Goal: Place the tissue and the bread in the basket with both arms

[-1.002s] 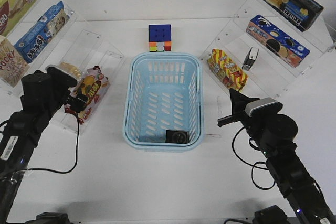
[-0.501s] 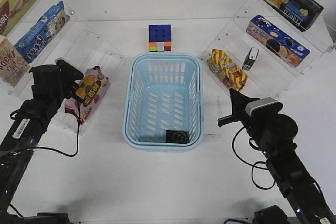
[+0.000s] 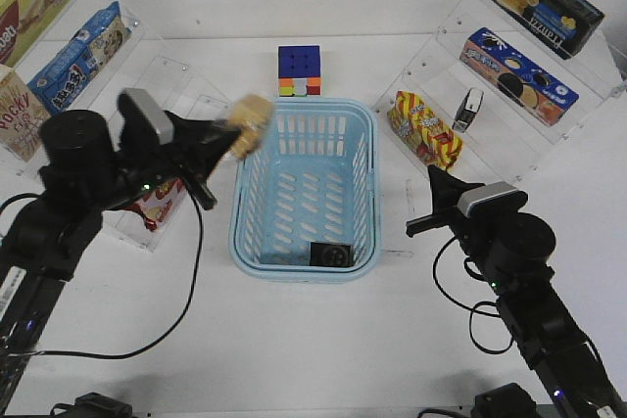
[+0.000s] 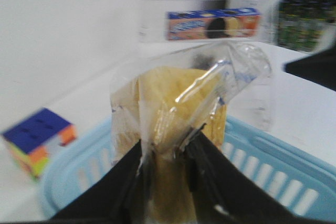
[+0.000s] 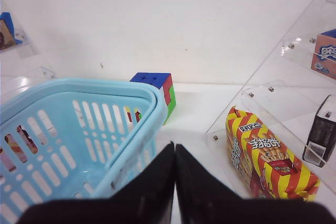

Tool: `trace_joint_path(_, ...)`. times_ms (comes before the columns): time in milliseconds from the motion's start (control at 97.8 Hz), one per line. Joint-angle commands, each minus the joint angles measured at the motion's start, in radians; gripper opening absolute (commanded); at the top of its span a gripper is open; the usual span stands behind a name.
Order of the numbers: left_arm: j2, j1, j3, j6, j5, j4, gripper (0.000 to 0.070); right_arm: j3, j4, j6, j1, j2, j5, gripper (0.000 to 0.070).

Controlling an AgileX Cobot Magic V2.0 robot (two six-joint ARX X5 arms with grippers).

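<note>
The light blue basket (image 3: 241, 232) stands in the middle of the table. The tissue (image 3: 331, 255), a small flat black pack, lies inside it at the near wall. My left gripper (image 3: 231, 140) is shut on the bread (image 3: 251, 118), a tan bun in clear wrap, and holds it in the air over the basket's far left rim. In the left wrist view the bread (image 4: 173, 103) sticks up between the fingers of the left gripper (image 4: 167, 148), with the basket (image 4: 262, 166) below. My right gripper (image 3: 431, 183) is shut and empty just right of the basket; the right wrist view shows this gripper (image 5: 175, 148) beside the basket's rim (image 5: 79, 85).
A puzzle cube (image 3: 299, 70) sits just behind the basket. A red-and-yellow snack bag (image 3: 423, 129) and a small black-and-white item (image 3: 468, 108) are on the right clear shelf, with snack boxes above. The left shelf holds boxes and a red bag (image 3: 157, 205).
My left arm has lifted the bread off the left shelf and swung it right, up to the basket's far left rim. The right arm has not moved.
</note>
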Motion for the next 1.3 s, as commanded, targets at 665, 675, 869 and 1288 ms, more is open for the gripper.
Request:
trace_joint_path(665,-0.118,-0.043,0.08,-0.123,-0.569,-0.239,0.0,-0.014,-0.016,-0.019,-0.092,-0.115,0.07,0.0)
trace_joint_path(675,-0.127,-0.039,0.079,-0.126,-0.573,-0.251,0.0,-0.019,-0.015,-0.019,-0.095,-0.12,0.069,0.0)
trace_joint_path(869,-0.357,0.039,-0.169,-0.154,-0.686,-0.241,0.0001,-0.101,0.026,-0.019,-0.109,-0.2,0.048,0.0)
trace_joint_path(1288,-0.795,0.073,-0.882,-0.19,-0.694,0.34,0.0001,-0.103,0.034,-0.005,-0.109,-0.199,0.05,0.0)
